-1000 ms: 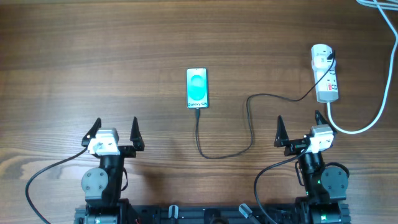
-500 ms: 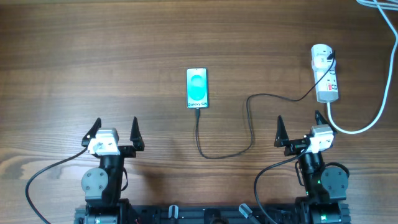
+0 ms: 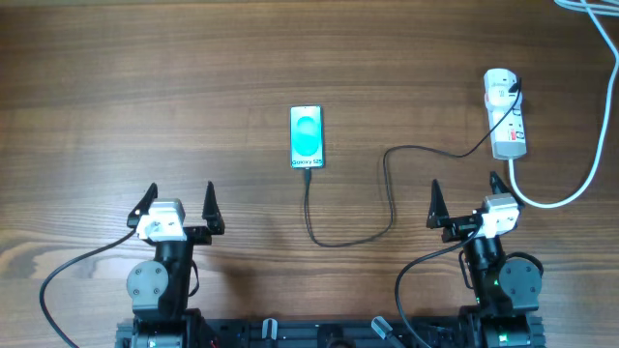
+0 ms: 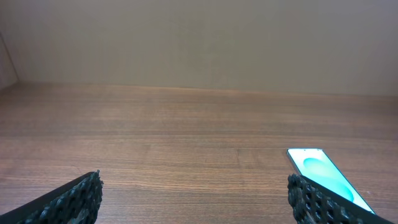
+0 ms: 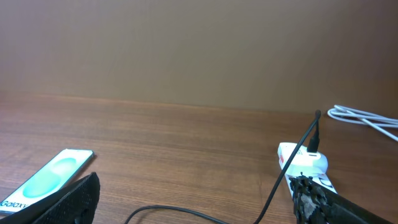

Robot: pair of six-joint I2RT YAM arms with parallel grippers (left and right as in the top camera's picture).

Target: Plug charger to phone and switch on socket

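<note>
The phone lies flat mid-table, turquoise screen up; it also shows in the left wrist view and the right wrist view. The thin black charger cable runs from the phone's near end in a loop to its black plug in the white socket strip at the right. The connector tip sits at the phone's near edge; I cannot tell if it is inserted. The socket and cable show in the right wrist view. My left gripper and right gripper are open, empty, near the front edge.
The socket's thick white cable curves off to the right and back past the table's far right corner, also seen in the right wrist view. Black arm cables trail by both arm bases at the front.
</note>
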